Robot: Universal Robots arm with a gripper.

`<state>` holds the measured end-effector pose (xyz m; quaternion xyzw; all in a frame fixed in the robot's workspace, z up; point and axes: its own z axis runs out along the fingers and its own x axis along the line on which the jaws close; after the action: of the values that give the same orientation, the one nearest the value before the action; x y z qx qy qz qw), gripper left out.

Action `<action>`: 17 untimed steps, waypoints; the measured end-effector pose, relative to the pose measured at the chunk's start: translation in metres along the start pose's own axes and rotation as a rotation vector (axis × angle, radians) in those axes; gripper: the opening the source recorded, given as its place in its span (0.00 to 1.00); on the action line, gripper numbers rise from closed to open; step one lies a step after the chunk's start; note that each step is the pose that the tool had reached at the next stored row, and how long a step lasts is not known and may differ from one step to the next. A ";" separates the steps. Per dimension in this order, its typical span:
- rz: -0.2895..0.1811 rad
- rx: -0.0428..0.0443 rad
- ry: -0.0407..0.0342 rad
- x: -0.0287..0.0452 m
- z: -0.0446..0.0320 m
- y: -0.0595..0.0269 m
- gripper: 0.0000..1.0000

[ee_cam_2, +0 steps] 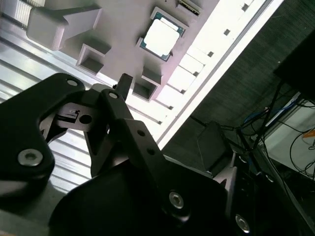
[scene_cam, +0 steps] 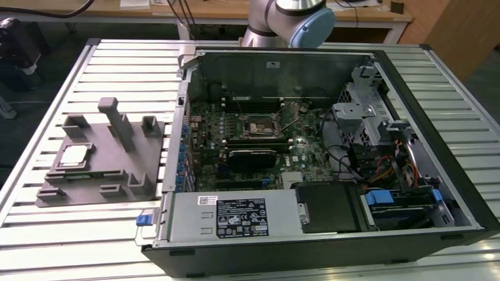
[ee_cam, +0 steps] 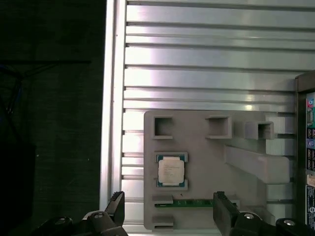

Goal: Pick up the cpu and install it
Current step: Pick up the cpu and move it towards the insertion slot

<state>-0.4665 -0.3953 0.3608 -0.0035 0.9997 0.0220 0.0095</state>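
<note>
The cpu (scene_cam: 74, 154), a small square chip with a shiny metal top, lies flat in a recess of the grey fixture block (scene_cam: 105, 170) at the exterior view's left, outside the computer case. It shows in both wrist views: cpu (ee_cam: 171, 170) and cpu (ee_cam_2: 161, 34). My gripper (ee_cam: 168, 204) hovers above the fixture block, open, its two black fingertips spread wide apart with nothing between them. The chip sits a little beyond the gap between them. One finger (ee_cam_2: 125, 83) shows in the second wrist view. The motherboard's dark square socket (scene_cam: 259, 126) lies inside the case.
The open computer case (scene_cam: 437, 175) takes up the middle and the exterior view's right, with a power supply (scene_cam: 234, 215) at its front. A green memory stick (ee_cam: 192, 202) lies in the fixture beside the chip. The slatted metal table (ee_cam: 206, 59) ends at an edge (ee_cam: 110, 98).
</note>
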 end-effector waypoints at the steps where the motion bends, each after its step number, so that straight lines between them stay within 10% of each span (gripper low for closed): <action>1: 0.000 0.0000 0.0000 0.0000 0.0004 0.0000 0.75; 17: -0.052 -0.0011 0.0073 0.0002 0.0117 -0.0005 0.80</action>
<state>-0.4665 -0.3953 0.3491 -0.0298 0.9993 0.0223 0.0064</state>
